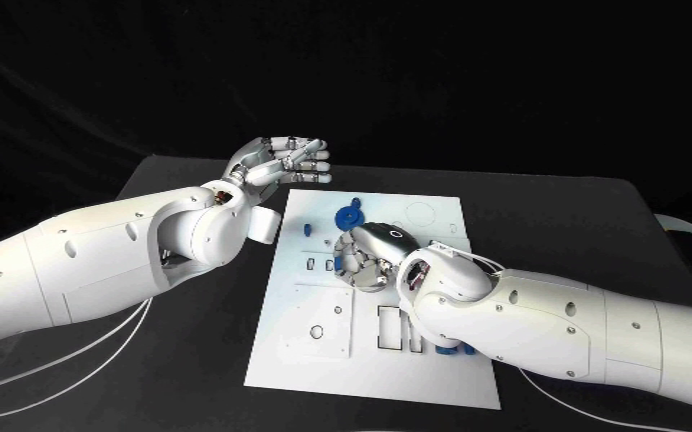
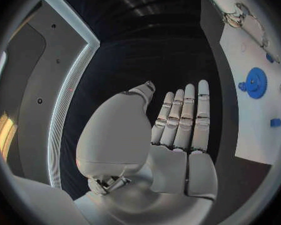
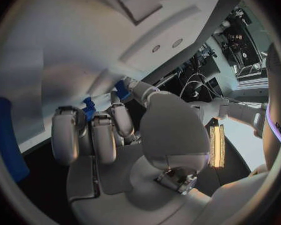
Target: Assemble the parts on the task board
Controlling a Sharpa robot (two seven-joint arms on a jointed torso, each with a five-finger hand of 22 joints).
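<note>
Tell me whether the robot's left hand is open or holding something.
Open: the silver left hand shows a bare palm with straight fingers, beside the white task board.

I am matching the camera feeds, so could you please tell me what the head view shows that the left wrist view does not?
The head view alone shows the right hand raised over the task board, and small blue parts near the board's edge beside the right arm. The left wrist view alone shows the left hand from behind, fingers straight and together, holding nothing. Both show the task board, the blue gear on it, and the left hand raised beside the board's far corner.
</note>
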